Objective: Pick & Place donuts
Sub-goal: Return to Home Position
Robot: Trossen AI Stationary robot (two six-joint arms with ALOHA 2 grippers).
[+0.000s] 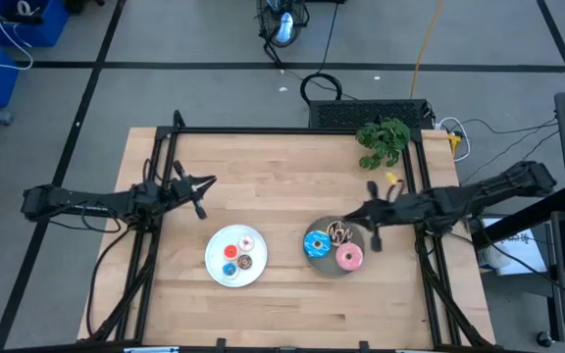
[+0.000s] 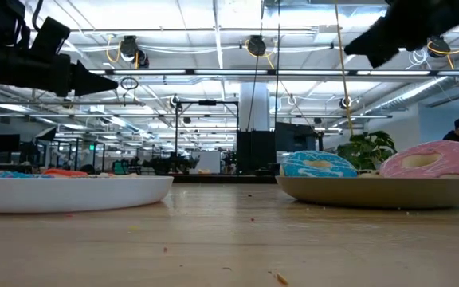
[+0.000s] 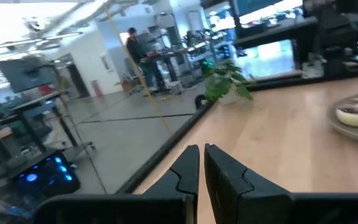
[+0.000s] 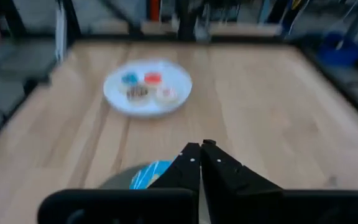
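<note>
A white plate (image 1: 216,245) near the table's middle carries several tiny donuts, among them a red one (image 1: 230,251) and a brown one (image 1: 245,263). To its right, a grey plate (image 1: 333,273) holds a blue white-drizzled donut (image 1: 316,244), a pink donut (image 1: 349,258) and a dark drizzled donut (image 1: 339,232). My right gripper (image 1: 351,217) hovers shut above the grey plate's far right edge, holding nothing; its wrist view shows the blue donut (image 4: 149,175) below its tips (image 4: 201,147). My left gripper (image 1: 209,181) waits shut and level, high over the table's left part, nothing in it (image 3: 201,149).
A green plant (image 1: 383,139) stands at the far right corner, with a small yellow piece (image 1: 392,178) beside it. Black frame rails (image 1: 292,130) run along the table's far and side edges. Bare wood lies between the plates and along the near edge (image 1: 302,309).
</note>
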